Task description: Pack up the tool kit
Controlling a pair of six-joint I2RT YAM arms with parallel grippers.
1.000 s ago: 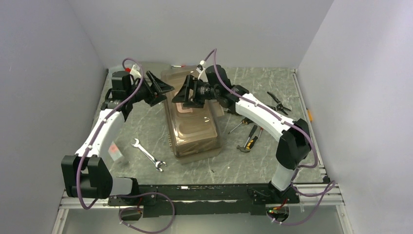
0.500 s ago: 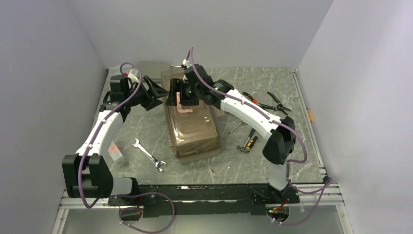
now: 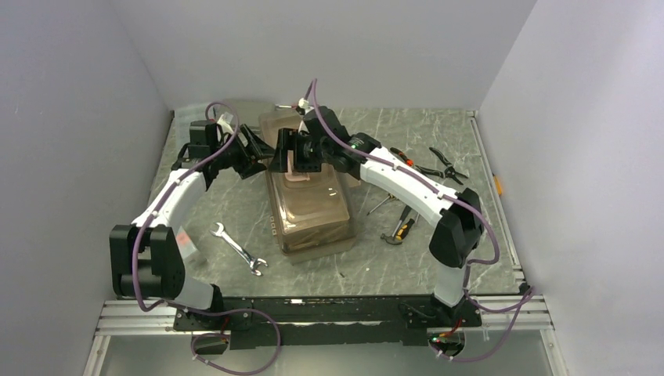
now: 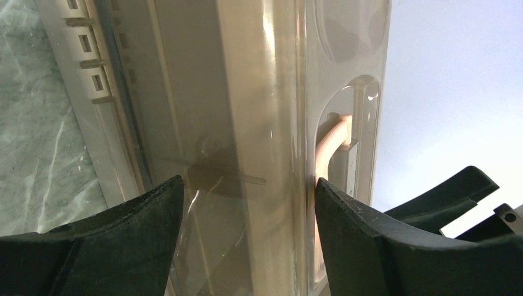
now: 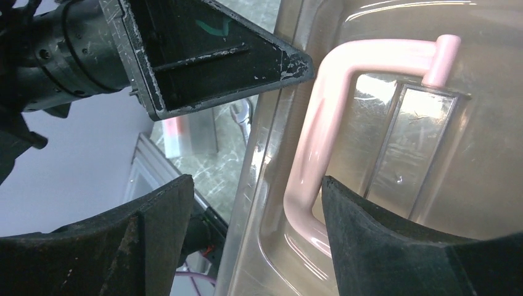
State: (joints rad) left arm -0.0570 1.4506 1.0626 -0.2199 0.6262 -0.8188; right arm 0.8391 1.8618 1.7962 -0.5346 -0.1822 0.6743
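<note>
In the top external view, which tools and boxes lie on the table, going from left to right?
steel open-end wrench → large tan-brown plastic toolbox → small hammer with black-orange handle → black pliers

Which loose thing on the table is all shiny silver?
The steel wrench left of the tan-brown toolbox; the hammer, screwdrivers and pliers have dark handles.

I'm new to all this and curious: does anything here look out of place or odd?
Nothing looks broken or spilled. Oddly, the toolbox looks closed while the wrench lies outside to its left and the hammer and pliers to its right.
</note>
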